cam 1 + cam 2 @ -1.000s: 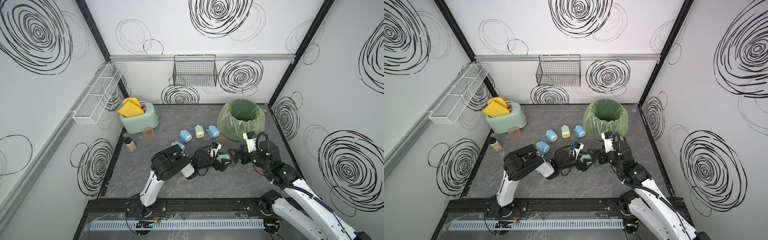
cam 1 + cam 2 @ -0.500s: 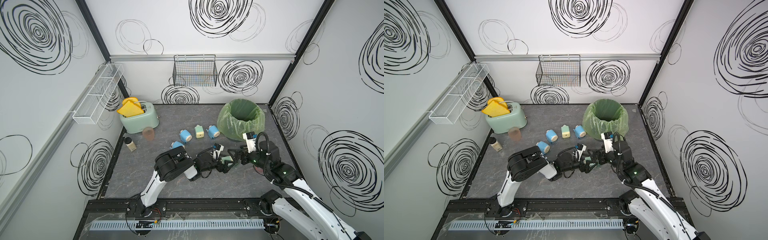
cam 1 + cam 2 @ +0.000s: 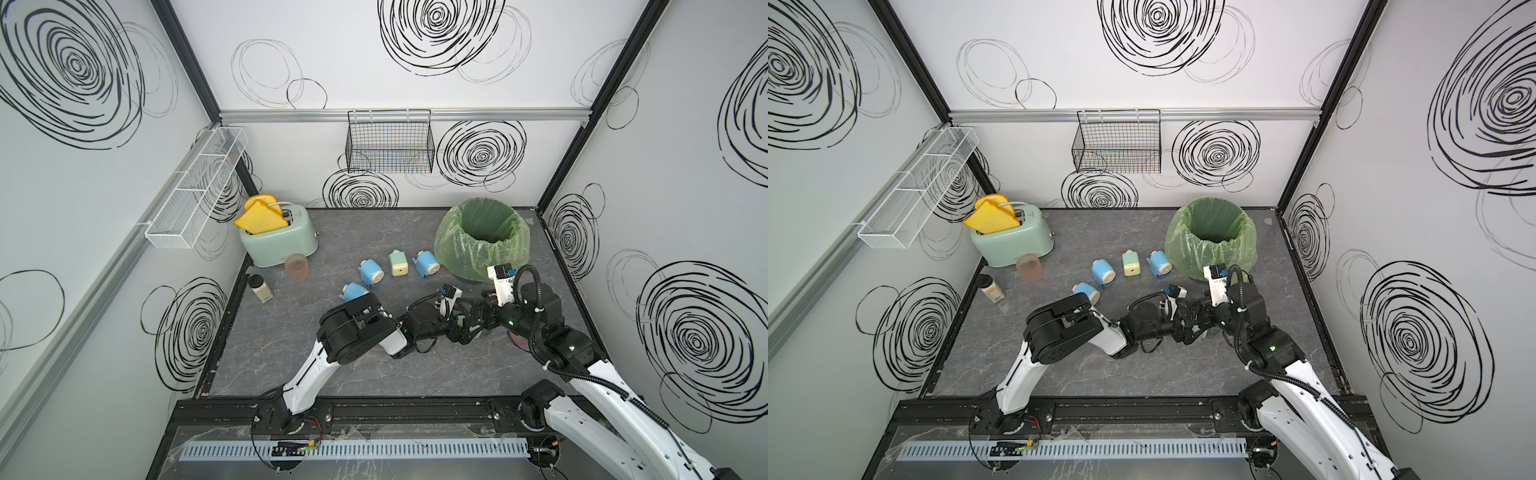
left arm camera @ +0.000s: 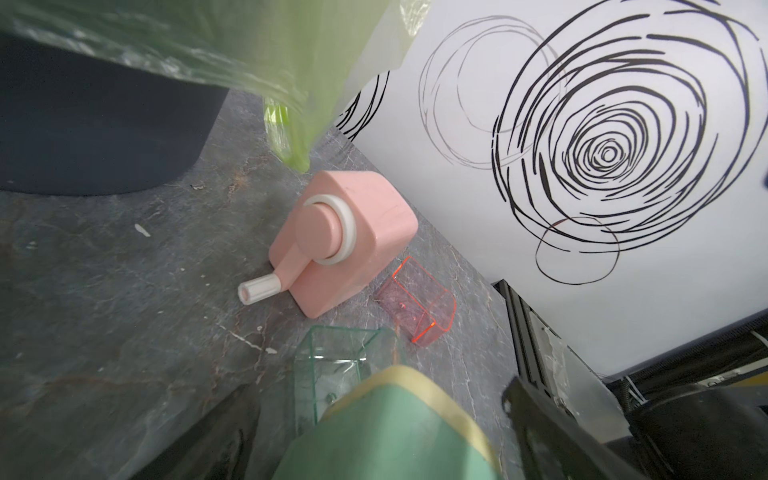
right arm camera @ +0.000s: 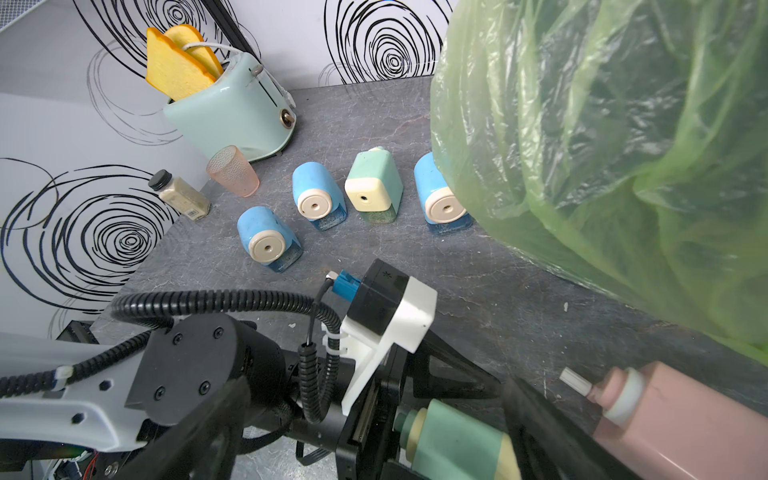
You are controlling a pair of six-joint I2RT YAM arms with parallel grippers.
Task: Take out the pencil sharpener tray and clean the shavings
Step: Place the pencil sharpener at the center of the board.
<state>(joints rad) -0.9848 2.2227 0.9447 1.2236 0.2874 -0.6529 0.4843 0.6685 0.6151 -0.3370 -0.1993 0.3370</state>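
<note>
In both top views the two arms meet low over the grey marbled tabletop (image 3: pixel 291 365), in front of the dark bin lined with a green plastic bag (image 3: pixel 453 249). The left gripper (image 3: pixel 465 331) and the right gripper (image 3: pixel 476 319) face each other, nearly touching. A mint-green pencil sharpener (image 3: pixel 459 322) is just visible between them. Behind them stand three blue barrel-shaped sharpeners (image 3: pixel 371 271) and a pale yellow-green boxy sharpener (image 3: pixel 397 264).

In the left wrist view, the left gripper's dark fingers (image 4: pixel 199 440) stand wide apart on either side of the mint-green pencil sharpener. Table shows between one finger and its body, so nothing is clamped. Just past it lies the clear green-tinted plastic tray (image 4: pixel 332 365), out of its slot and resting on the tabletop. Whether shavings are in it I cannot tell. Further on stands a pink boxy sharpener with a crank handle (image 4: pixel 361 232), with a pink-orange transparent tray (image 4: pixel 419 299) just beside it.

In the right wrist view, the right gripper's fingers (image 5: pixel 536 424) are spread wide as well, straddling the cream-ended mint-green pencil sharpener and the front of the left gripper. The sharpener lies close to one finger. The pink boxy sharpener sits just beside that finger, under the hanging bag.
</note>
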